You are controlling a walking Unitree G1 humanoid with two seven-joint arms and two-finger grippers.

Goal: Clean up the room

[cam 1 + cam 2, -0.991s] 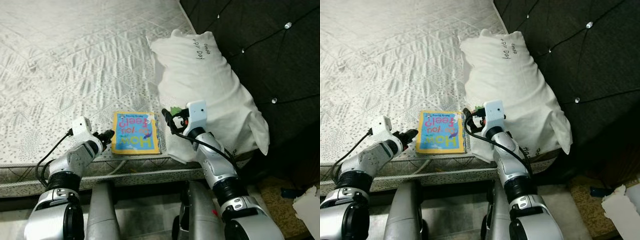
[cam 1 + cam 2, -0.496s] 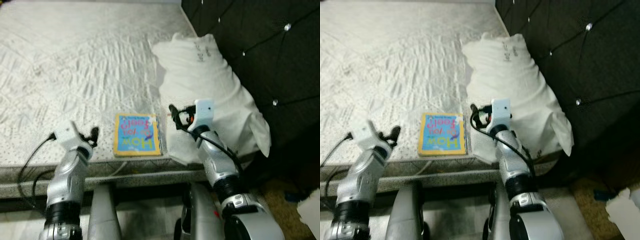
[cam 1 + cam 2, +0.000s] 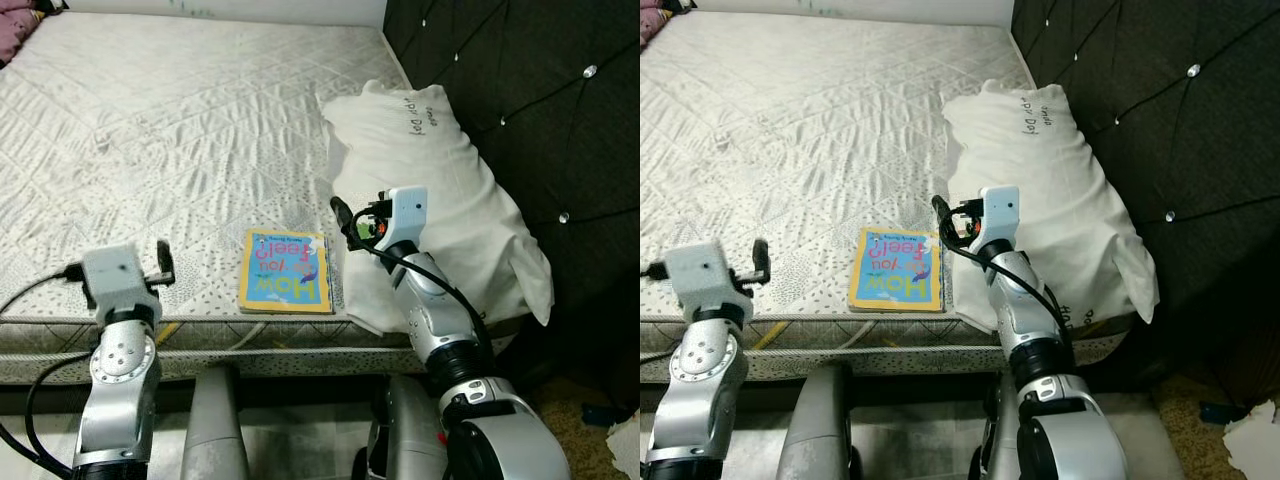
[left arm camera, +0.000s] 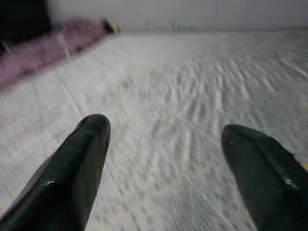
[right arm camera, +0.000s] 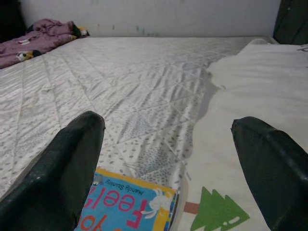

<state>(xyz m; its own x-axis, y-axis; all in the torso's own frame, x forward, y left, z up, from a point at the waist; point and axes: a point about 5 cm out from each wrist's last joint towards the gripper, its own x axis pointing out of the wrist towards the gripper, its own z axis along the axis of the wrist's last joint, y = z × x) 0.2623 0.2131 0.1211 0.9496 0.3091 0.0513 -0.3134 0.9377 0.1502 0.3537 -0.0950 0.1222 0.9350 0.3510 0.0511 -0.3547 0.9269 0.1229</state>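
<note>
There is one book [image 3: 286,272] here. It is yellow and blue with big letters, and it lies flat on the bed [image 3: 180,130], close to the front edge. There is one white pillow [image 3: 440,200] too. It lies just beside the book, on the robot's right, and rests against a dark padded headboard [image 3: 520,90] with shiny buttons.

There are two tools. The left tool [image 4: 163,168] is up above the front edge of the bed, well to the left of the book. Its two black fingers are wide apart and it holds nothing. The right tool [image 5: 168,159] hangs over the spot where the book meets the pillow. Its fingers [image 5: 62,168] are wide apart too, and nothing is between them. From the right wrist you can see a corner of the book and a green tree picture [image 5: 219,214] on the pillow.

The bed has a white cover with stitched diamond shapes and small grey dots. Far off at the other end lies one heap of purple cloth [image 5: 41,36]. Behind the bed is a pale wall [image 5: 144,17]. Low on the right is something white on the floor [image 3: 625,445].
</note>
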